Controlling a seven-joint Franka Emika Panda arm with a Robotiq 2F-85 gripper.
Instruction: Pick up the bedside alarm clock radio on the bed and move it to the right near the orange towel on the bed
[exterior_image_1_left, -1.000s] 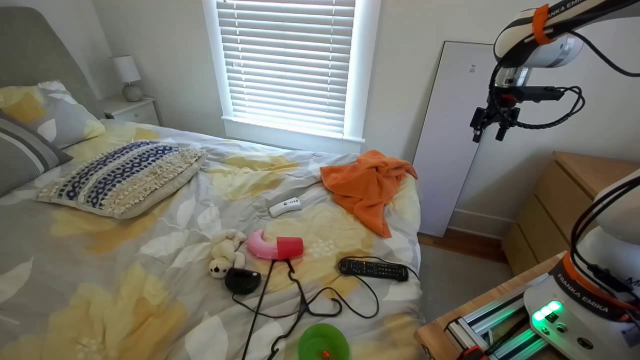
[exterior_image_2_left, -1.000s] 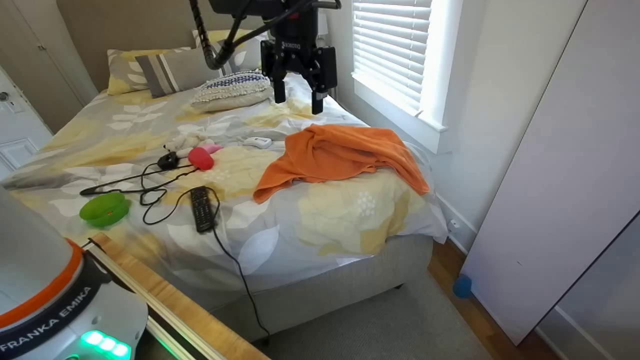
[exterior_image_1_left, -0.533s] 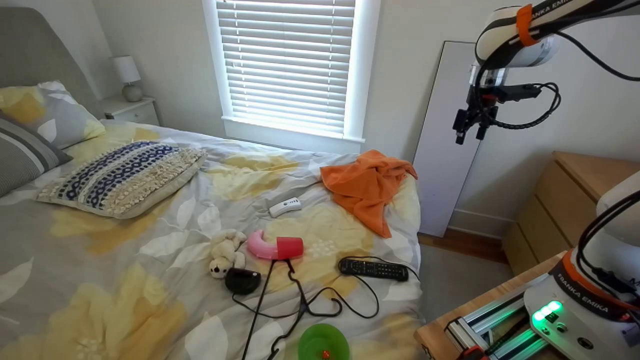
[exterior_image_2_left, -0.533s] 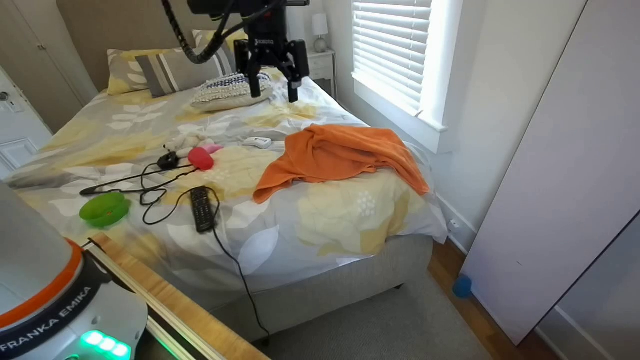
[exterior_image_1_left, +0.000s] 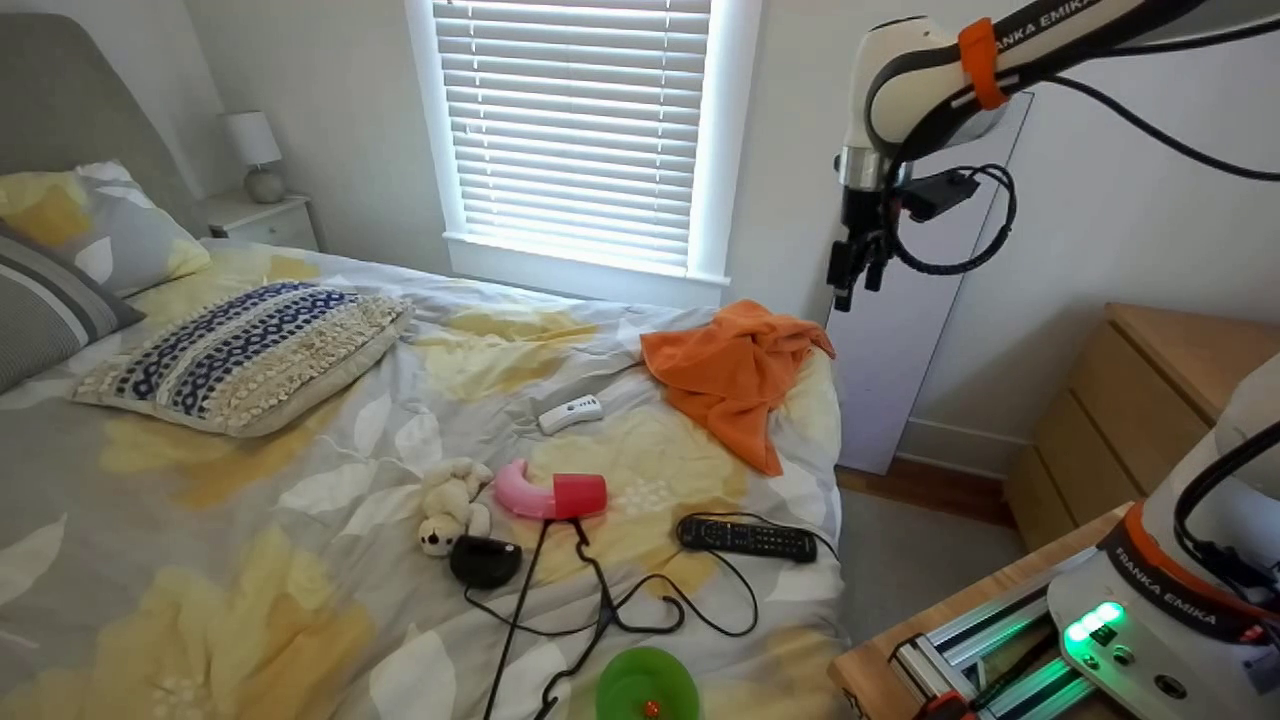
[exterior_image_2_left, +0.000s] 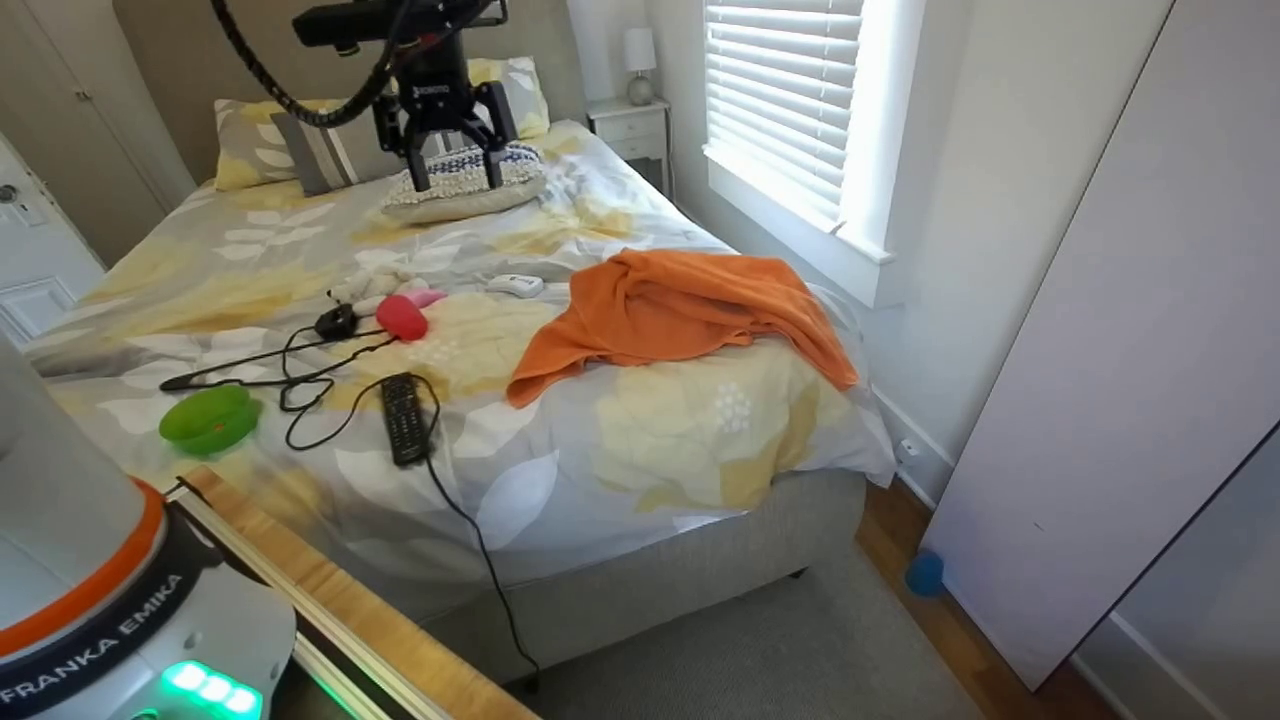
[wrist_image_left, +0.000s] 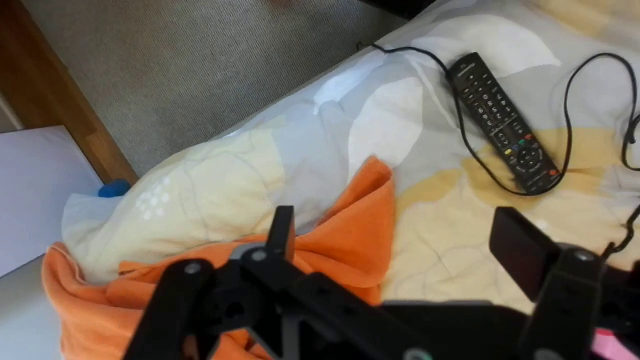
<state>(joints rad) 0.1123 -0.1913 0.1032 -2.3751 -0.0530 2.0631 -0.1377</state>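
Green bowl (exterior_image_1_left: 632, 672) cropped at bottom in an exterior view, black clock radio (exterior_image_1_left: 485, 563) — details too small to tell, orange towel (wrist_image_left: 356, 245) partly behind gripper (wrist_image_left: 395, 236) in wrist view

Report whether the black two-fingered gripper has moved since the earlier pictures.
Yes. In an exterior view, the black two-fingered gripper has moved left in the picture, closer to the white slatted window blinds, and slightly lower.
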